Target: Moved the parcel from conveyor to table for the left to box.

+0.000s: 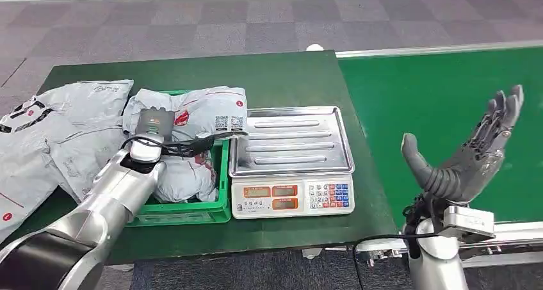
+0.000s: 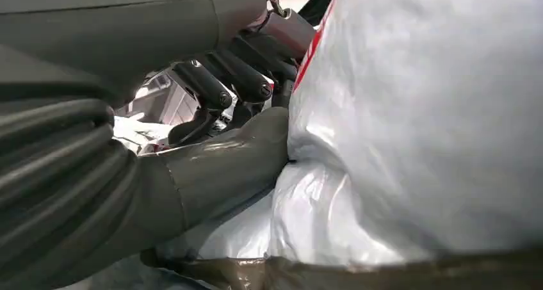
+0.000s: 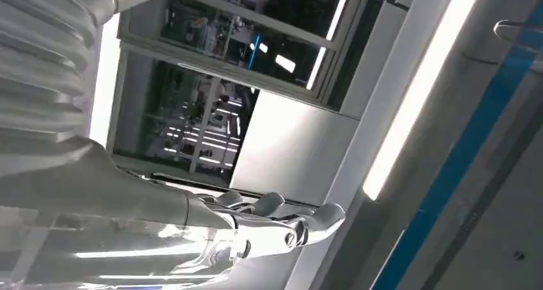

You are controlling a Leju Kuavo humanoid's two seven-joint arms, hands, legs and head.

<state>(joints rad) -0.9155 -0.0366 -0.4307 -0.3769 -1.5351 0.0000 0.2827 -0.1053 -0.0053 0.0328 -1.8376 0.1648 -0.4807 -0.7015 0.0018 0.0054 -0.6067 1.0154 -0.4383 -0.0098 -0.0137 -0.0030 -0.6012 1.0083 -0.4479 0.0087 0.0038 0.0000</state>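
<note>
A grey-white parcel (image 1: 208, 111) with red marks and a printed label lies across the top of the green box (image 1: 186, 214) on the table. My left hand (image 1: 155, 136) reaches into the box at the parcel's left end. In the left wrist view its thumb (image 2: 224, 165) presses against the crinkled parcel (image 2: 422, 111), and the dark fingers (image 2: 221, 88) curl over the parcel's other side. My right hand (image 1: 470, 159) is raised over the near edge of the green conveyor (image 1: 442, 104), upright, fingers spread, holding nothing. Its fingers (image 3: 269, 223) point up at the ceiling.
A weighing scale (image 1: 291, 159) with a steel tray stands right of the box. Several grey parcels (image 1: 57, 130) are piled on the table's left side. More parcels lie inside the box under the top one. Purple carpet lies beyond the table.
</note>
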